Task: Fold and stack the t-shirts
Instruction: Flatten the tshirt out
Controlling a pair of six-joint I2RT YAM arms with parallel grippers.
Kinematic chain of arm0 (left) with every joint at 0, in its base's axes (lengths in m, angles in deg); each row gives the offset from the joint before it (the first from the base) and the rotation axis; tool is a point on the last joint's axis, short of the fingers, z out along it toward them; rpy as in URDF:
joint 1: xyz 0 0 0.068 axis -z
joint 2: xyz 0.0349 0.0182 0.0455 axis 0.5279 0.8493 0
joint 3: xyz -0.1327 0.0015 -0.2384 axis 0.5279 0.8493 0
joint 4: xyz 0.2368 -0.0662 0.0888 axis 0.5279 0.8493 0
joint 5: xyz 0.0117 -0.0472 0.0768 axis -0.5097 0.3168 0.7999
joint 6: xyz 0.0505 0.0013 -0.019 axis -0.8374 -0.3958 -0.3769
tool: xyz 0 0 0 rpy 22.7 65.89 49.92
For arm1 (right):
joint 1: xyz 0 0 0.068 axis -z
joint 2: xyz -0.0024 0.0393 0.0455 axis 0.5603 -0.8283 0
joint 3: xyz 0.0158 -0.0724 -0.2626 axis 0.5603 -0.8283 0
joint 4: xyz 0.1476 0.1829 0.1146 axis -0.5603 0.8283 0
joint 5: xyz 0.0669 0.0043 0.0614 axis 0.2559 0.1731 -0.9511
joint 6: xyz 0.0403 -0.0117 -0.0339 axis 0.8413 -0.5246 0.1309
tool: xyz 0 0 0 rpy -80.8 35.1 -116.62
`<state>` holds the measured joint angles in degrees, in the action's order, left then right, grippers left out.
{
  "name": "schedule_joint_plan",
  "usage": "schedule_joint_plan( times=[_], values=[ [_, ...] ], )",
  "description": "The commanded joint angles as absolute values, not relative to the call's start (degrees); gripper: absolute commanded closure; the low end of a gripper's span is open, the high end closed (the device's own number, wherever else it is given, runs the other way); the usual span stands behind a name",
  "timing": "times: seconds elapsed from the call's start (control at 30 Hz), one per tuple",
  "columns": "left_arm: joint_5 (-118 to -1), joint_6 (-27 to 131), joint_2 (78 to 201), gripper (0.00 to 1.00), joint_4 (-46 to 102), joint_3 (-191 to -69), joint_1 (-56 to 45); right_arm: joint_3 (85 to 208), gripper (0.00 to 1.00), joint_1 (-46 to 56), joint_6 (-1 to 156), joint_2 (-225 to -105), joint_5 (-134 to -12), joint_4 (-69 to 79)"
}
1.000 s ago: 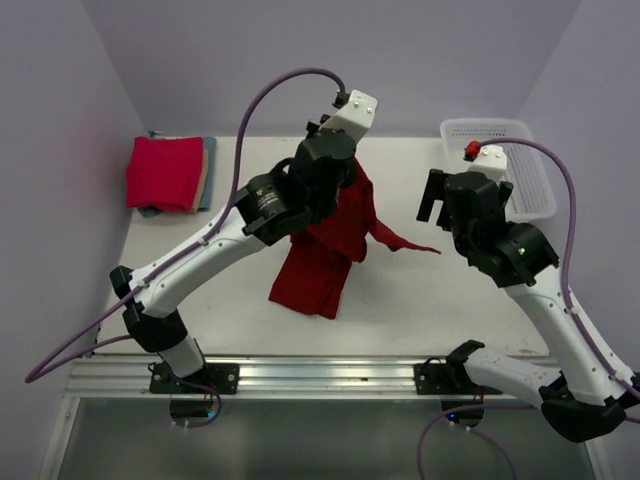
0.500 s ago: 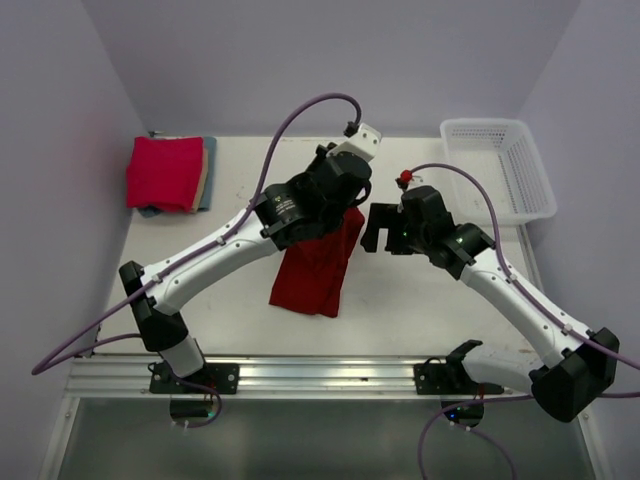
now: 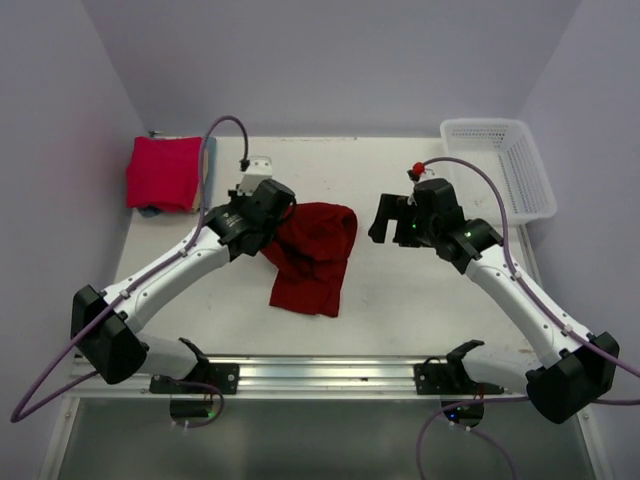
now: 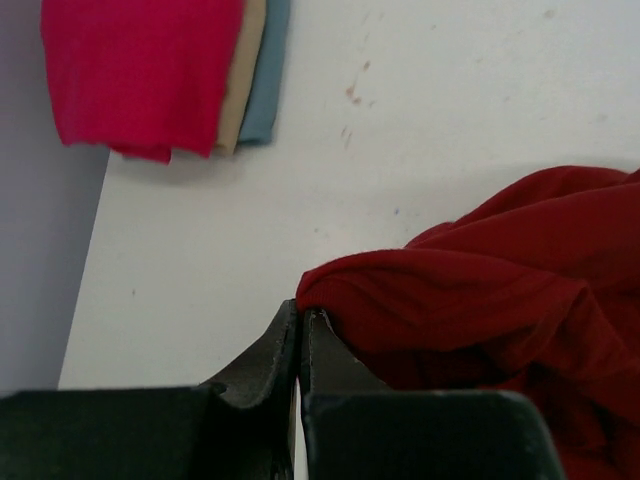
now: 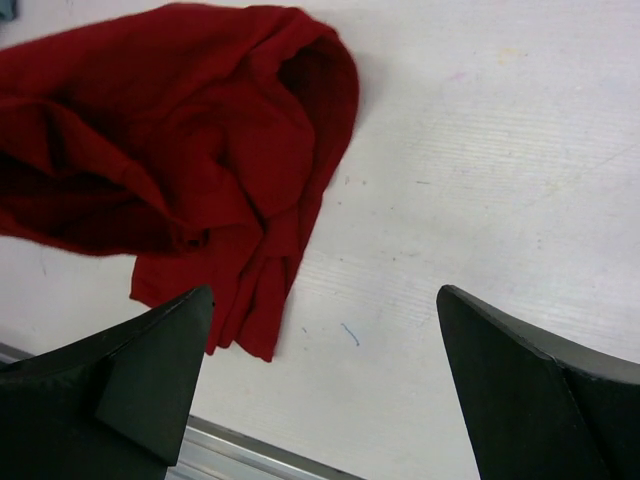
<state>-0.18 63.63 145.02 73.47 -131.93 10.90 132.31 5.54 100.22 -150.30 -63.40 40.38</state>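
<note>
Your left end effector [image 4: 301, 320] pinches an edge of the dark crimson t-shirt [image 3: 315, 260] on the counter [image 3: 420, 290]; your right end effector [image 5: 322, 300] hovers nearby, spread wide.

Bright even light, soft shadows, sharp focus

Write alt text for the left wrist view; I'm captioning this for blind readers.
The left gripper, shut, pinches a fold of the dark crimson t-shirt bunched on the white table. At top left lies a stack of folded shirts, pinkish-red on top, tan and blue-grey edges beneath.
</note>
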Motion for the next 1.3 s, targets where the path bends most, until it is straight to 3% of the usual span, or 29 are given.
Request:
schedule_joint_plan(
  times=[0.0,0.2,0.23,0.33,0.37,0.43,0.57,0.63,0.7,0.8,0.93,1.13,1.27],
  values=[
    [-0.8,78.6,138.5,1.00,72.4,-125.5,6.6,134.8,0.01,8.4,98.0,-149.5,-64.8,40.9],
    [-3.1,88.7,133.8,1.00,70.0,-116.1,0.5,134.9,0.01,11.3,96.6,-150.1,-67.5,41.4],
    [-3.9,90.9,133.4,0.95,69.7,-115.2,-0.8,134.9,0.01,11.3,96.5,-150.1,-67.6,41.5],
    [-4.7,96.6,131.3,0.52,69.7,-111.8,-2.6,134.7,0.01,11.8,96.0,-150.4,-67.7,41.7],
    [-4.8,97.9,130.7,0.26,69.8,-110.6,-2.9,134.6,0.01,11.8,95.9,-150.4,-67.7,41.7],
    [-5.1,100.4,128.5,0.07,69.4,-109.5,-2.9,134.5,0.01,12.1,95.5,-150.6,-67.7,42.0],
    [-10.0,90.8,123.9,0.03,58.2,-106.8,-2.9,134.4,0.01,12.4,95.2,-151.0,-68.0,42.0],
    [-21.1,78.6,124.0,0.00,48.5,-106.8,-2.9,134.5,0.01,12.4,95.3,-151.5,-68.5,41.7],
    [-28.6,73.2,130.9,0.01,50.7,-110.1,-2.6,134.7,0.01,12.5,95.4,-152.0,-68.7,41.6],
    [-29.6,68.4,141.9,0.02,55.2,-117.5,0.9,134.8,0.01,12.5,95.7,-152.5,-69.2,41.2],
    [-29.8,71.8,149.4,0.10,56.0,-121.2,10.8,135.2,0.01,12.5,95.6,-152.5,-68.5,41.7],
    [-24.9,83.8,154.0,0.24,57.4,-121.9,18.7,136.2,0.01,12.5,94.8,-152.2,-67.5,43.1],
    [-22.9,87.9,156.0,0.28,58.9,-122.9,23.0,136.6,0.01,12.5,94.3,-152.0,-67.2,43.6]
  ],
)
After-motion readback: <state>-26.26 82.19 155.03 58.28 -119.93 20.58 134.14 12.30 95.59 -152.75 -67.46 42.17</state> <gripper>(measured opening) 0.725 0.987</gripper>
